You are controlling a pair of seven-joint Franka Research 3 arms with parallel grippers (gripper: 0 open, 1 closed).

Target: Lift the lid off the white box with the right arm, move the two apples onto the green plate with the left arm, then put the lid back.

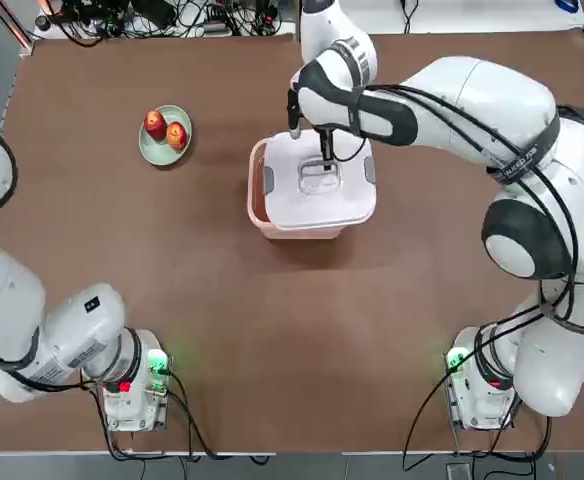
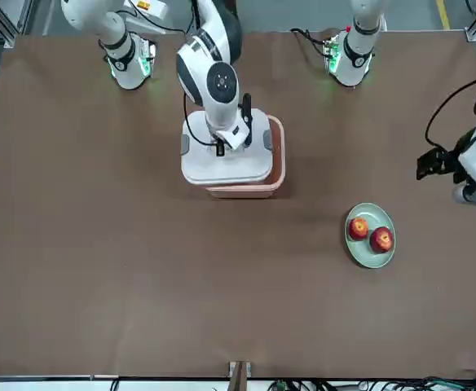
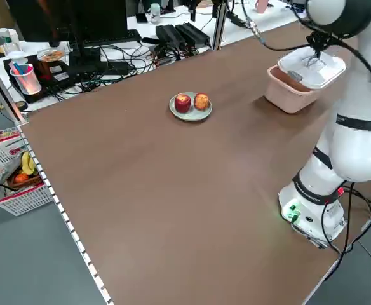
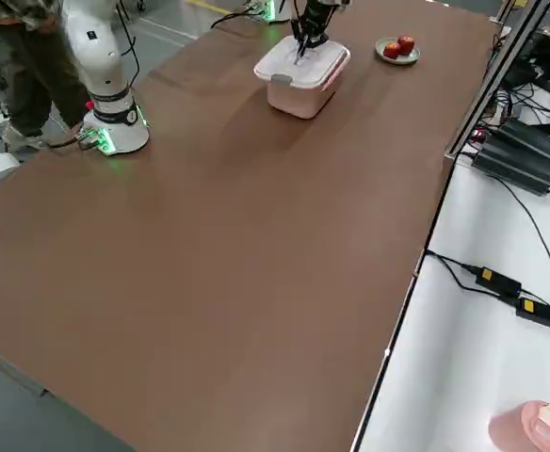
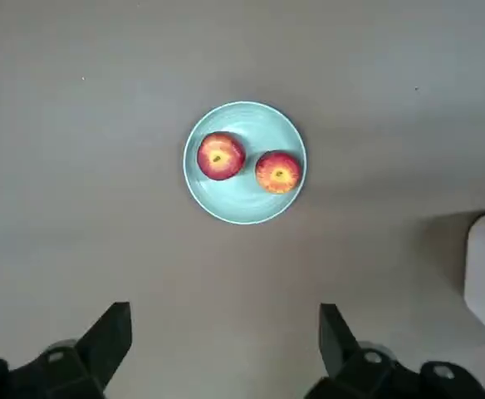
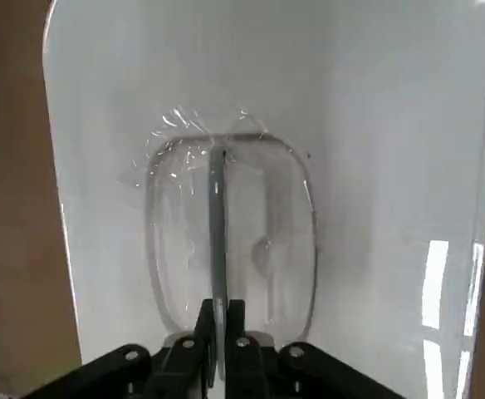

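Probably the lid [image 1: 317,190], skewed over the box [image 1: 255,190], is light, stiff and slick, best pinched mid-handle [image 6: 218,224]. The right end effector [image 6: 218,312] grips that handle over the box; the left end effector [image 5: 226,341], apart, left of the box, gapes.

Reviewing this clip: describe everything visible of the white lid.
The lid is a smooth, glossy white, plastic-looking rounded square with grey clips on two opposite edges and a handle standing in a rounded recess at its centre. The right gripper, above it, has its fingers closed on that handle. The lid sits out of line with the pink box, shifted toward the robot's right, so a strip of the inside shows on the robot's left. Whether it rests on the rim is unclear.
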